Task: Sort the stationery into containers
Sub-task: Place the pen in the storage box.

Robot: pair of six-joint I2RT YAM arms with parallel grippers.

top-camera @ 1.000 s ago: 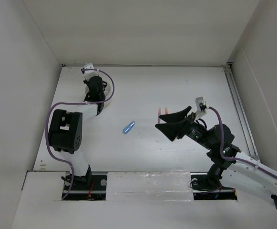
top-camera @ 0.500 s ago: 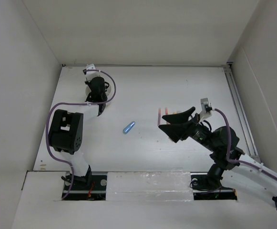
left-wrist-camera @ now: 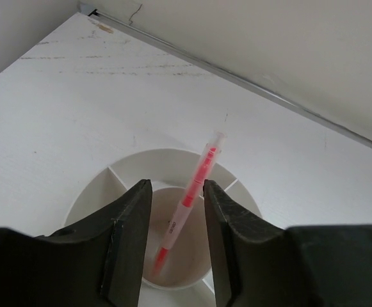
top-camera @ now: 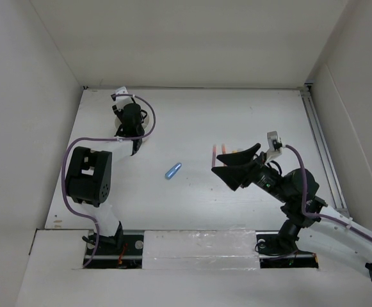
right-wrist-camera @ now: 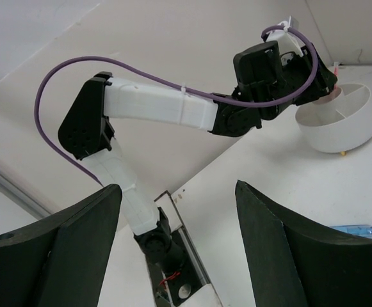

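Observation:
The round white divided cup point(top-camera: 148, 126) sits at the far left, under my left gripper point(top-camera: 135, 146). In the left wrist view the gripper point(left-wrist-camera: 177, 188) is open above the cup point(left-wrist-camera: 102, 185). A thin pink pen point(left-wrist-camera: 192, 192) leans between the jaws, touching neither, its blurred tip down in the cup's centre compartment. A blue capsule-shaped piece point(top-camera: 173, 171) lies mid-table. My right gripper point(top-camera: 216, 163) is open and empty, held above thin red and orange pens point(top-camera: 223, 149). The right wrist view shows its gripper point(right-wrist-camera: 177, 188) wide open, the cup point(right-wrist-camera: 336, 128) and the capsule point(right-wrist-camera: 353, 229).
White walls enclose the table on the left, back and right. A metal rail point(top-camera: 321, 150) runs along the right edge. The left arm point(right-wrist-camera: 166, 105) with its purple cable reaches over the cup.
My left gripper has opened over the cup, and the pink pen now stands loose in it. My right gripper has shifted slightly right, still open over the pens.

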